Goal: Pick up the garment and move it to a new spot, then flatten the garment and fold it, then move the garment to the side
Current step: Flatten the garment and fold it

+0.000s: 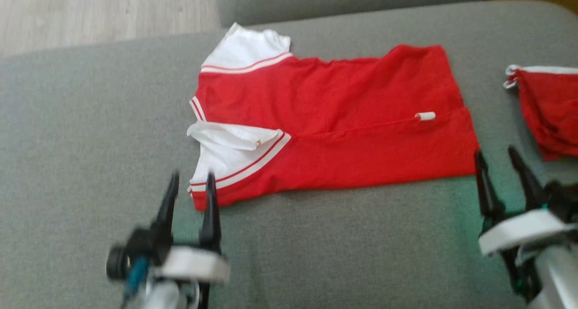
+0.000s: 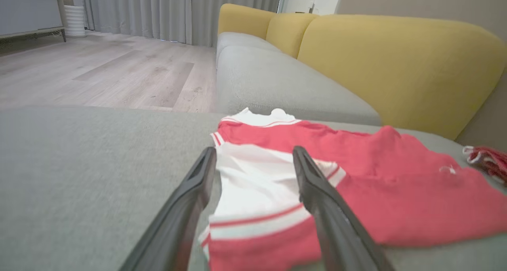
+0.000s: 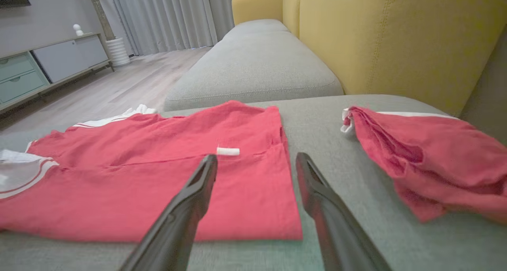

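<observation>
Sofa (image 1: 90,142); left gripper (image 1: 192,178), right gripper (image 1: 495,153) splayed.

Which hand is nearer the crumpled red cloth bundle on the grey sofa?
Right. Right hand sits beside the crumpled red cloth bundle; left hand is by the white sleeve of the flat red shirt.

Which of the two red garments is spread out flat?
The white-sleeved shirt in the middle of the couch lies flat. The other garment, to its right in the head view, is bunched up.
</observation>
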You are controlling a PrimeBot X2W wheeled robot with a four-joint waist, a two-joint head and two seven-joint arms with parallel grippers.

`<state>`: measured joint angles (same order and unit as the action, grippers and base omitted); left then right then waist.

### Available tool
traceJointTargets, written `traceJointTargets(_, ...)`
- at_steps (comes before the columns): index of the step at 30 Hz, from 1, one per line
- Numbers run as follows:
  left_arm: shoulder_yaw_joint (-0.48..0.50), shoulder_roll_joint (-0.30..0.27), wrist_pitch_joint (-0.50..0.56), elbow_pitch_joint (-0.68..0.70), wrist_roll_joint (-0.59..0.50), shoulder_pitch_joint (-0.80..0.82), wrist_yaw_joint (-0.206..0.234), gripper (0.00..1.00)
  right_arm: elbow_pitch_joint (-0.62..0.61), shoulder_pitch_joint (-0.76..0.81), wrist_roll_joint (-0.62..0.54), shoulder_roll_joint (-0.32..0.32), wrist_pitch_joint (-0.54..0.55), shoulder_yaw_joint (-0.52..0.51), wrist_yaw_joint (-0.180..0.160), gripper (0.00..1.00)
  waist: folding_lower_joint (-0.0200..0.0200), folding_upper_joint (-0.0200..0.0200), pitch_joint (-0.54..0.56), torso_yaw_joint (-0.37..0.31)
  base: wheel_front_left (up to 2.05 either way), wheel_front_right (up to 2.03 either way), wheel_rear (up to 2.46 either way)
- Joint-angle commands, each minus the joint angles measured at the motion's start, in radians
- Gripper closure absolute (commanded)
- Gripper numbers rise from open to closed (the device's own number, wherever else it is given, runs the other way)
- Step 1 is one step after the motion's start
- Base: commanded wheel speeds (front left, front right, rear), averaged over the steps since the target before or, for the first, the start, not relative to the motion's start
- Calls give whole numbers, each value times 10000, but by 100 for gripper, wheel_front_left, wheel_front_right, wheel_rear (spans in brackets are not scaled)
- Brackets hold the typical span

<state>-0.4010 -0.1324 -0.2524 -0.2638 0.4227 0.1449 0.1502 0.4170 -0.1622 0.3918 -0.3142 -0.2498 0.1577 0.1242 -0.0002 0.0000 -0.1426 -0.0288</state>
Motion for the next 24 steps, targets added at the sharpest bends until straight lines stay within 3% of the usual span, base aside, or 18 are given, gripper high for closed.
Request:
traceJointTargets(1, 501, -7, -91, 322, -242, -89, 75, 0, -450, 20, -145, 3, -119, 6, 65, 0, 2, 0, 286, -60, 0, 0, 0)
traceJointTargets(9, 1150, 549, -92, -374, -988, -1056, -255, 0, -931, 926, -674, 504, -119, -512, 65, 0, 2, 0, 662, -78, 0, 0, 0)
traceJointTargets(24, 1545, 801, -93, -2968, -1178, 533, -522, 0, -1039, 853, -790, 564, -120, -563, 65, 0, 2, 0, 242, -149, 0, 0, 0)
